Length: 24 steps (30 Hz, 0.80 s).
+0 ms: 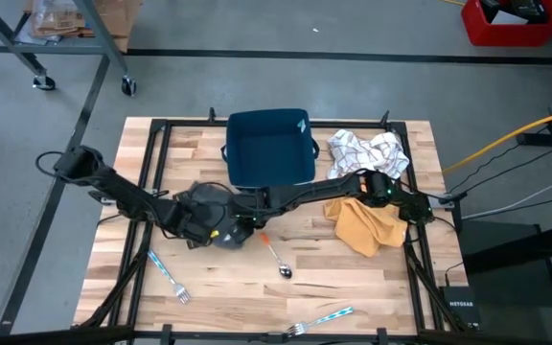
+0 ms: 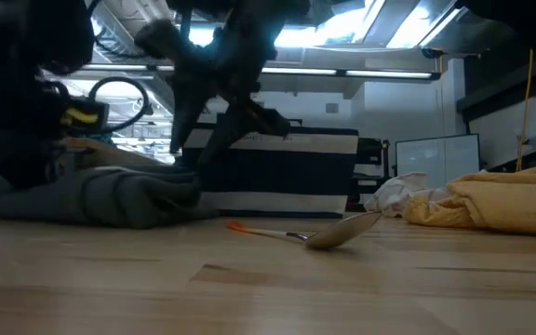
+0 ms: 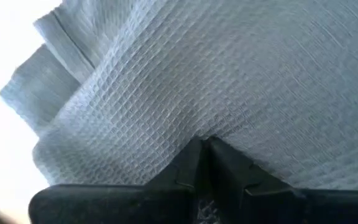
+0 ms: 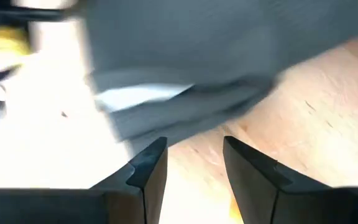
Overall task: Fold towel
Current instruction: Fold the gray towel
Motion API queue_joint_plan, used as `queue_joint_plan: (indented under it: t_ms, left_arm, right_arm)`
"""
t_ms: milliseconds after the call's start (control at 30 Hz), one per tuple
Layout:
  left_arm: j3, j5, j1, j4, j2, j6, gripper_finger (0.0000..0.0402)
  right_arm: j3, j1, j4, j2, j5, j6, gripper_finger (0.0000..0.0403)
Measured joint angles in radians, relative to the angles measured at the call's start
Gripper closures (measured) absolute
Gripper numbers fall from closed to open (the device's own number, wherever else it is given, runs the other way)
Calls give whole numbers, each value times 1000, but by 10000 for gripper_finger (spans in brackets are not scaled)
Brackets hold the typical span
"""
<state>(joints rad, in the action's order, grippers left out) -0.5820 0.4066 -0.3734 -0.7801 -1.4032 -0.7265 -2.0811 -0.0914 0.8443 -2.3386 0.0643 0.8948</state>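
Note:
A grey waffle-weave towel [image 1: 207,203] lies bunched on the wooden table, left of centre; the low view shows the towel [image 2: 110,197] as a low heap. My left gripper [image 3: 204,146] comes down on it from the left, fingers shut. My right gripper [image 4: 194,155] reaches across from the right and hovers open just off the towel's right edge [image 4: 185,109], over bare wood, with nothing between its fingers. In the low view the right gripper [image 2: 203,140] hangs above the heap's right end. My left gripper has its two fingertips [image 3: 191,163] closed together on the towel's upper surface [image 3: 207,127], slanting steeply down from above. The cloth wrinkles around the tips, and a little of it seems pinched between them. How many layers I cannot tell. The towel rests on the table.
A dark blue bin [image 1: 269,146] stands at the far middle. A white patterned cloth [image 1: 367,149] and a yellow cloth [image 1: 364,225] lie to the right. A spoon [image 1: 278,259] lies near the towel. Two forks [image 1: 169,276] [image 1: 319,319] lie toward the near edge.

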Motion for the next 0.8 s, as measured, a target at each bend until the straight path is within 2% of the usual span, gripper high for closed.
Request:
queue_joint_plan:
  t_ms: [200,367,500,667,800]
  left_arm:
    - [11,221,108,-68,-7,81,382]
    - [26,323,258,-68,-7,133,382]
    - [38,400,389,-70,-5,129,382]
    - [37,420,535,-68,-5,127,382]
    - [30,421,594,-77,0,122,382]
  right_arm:
    - [-142,-1,115,5,0,20,243]
    - [-272,-14,228,6,8,46,243]
    - [-261,-42,239,45,20,49,243]
    - [-262,-81,289,95,25,80,243]
    - [-262,-112,313,126,24,110,243]
